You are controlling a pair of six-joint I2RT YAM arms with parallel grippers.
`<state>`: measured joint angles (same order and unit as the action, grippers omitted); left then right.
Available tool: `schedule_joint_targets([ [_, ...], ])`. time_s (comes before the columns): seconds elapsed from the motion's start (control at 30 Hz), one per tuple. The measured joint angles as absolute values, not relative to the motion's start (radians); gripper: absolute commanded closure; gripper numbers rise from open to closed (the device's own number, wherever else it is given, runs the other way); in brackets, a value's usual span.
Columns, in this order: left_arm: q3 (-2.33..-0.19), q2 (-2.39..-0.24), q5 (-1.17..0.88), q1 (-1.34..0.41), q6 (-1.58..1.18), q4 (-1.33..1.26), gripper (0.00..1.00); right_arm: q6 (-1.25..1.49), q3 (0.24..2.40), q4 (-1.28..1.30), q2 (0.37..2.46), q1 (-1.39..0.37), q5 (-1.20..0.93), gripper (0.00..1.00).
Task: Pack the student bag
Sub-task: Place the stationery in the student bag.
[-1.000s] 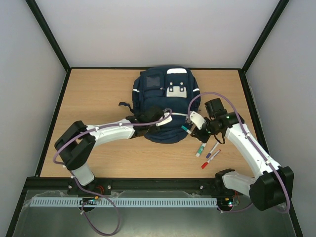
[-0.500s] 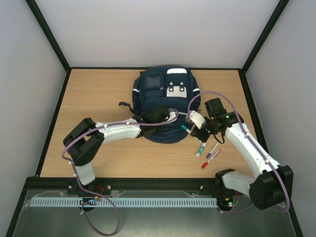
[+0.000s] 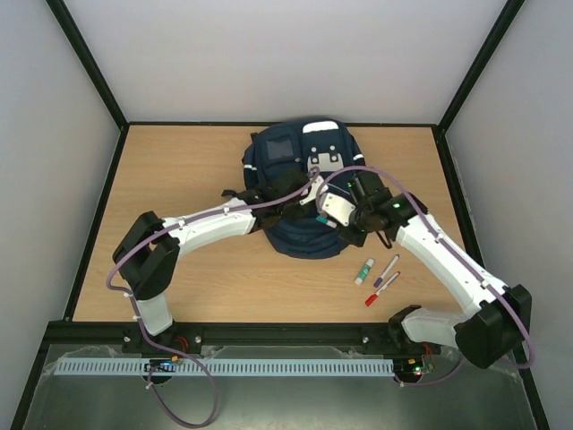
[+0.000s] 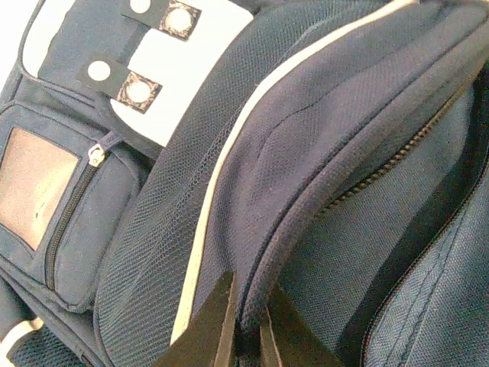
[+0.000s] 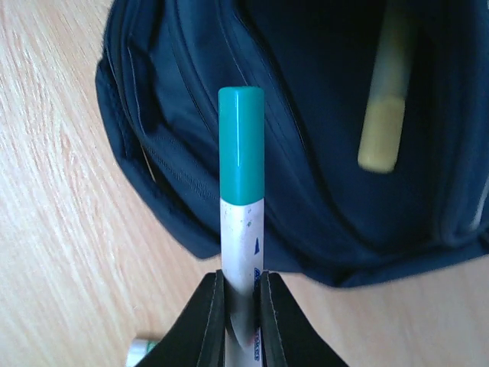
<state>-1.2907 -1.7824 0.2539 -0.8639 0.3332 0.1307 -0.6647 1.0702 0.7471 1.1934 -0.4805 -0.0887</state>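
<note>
The student bag point(image 3: 269, 166) lies at the back middle of the table, navy with a grey-white patch point(image 4: 187, 69). My left gripper point(image 3: 309, 185) is shut on the bag's zipper rim point(image 4: 252, 317); in the left wrist view, fabric is pinched between the fingers. My right gripper point(image 3: 333, 215) hovers over the bag's near side, shut on a white marker with a teal cap point(image 5: 241, 191). The marker points at the bag's open mouth point(image 5: 321, 153). A yellow marker point(image 5: 386, 107) lies inside the bag.
Three loose markers lie on the wood right of the bag's near edge: a green-capped one point(image 3: 363, 271), a purple one point(image 3: 387, 270) and a red one point(image 3: 381, 289). Black frame rails border the table.
My left gripper has closed on the bag's rim and drawn it up and away. My right arm has swung left with the teal marker, from beside the bag to over it.
</note>
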Motion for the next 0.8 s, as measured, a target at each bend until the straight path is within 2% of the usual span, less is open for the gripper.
schedule_joint_targets([
  [0.13, -1.349, -1.782, 0.168, -0.827, 0.252, 0.179, 0.97, -0.728, 1.109, 0.710, 1.256, -0.567, 0.015, 0.99],
  [0.37, -1.415, -1.782, 0.062, -0.793, 0.184, 0.258, 0.97, -0.870, 1.137, 0.626, 1.330, -0.576, 0.143, 0.98],
  [0.8, -1.428, -1.766, -0.071, -0.712, 0.110, 0.310, 0.98, -1.003, 1.188, 0.493, 1.450, -0.578, 0.192, 0.98],
])
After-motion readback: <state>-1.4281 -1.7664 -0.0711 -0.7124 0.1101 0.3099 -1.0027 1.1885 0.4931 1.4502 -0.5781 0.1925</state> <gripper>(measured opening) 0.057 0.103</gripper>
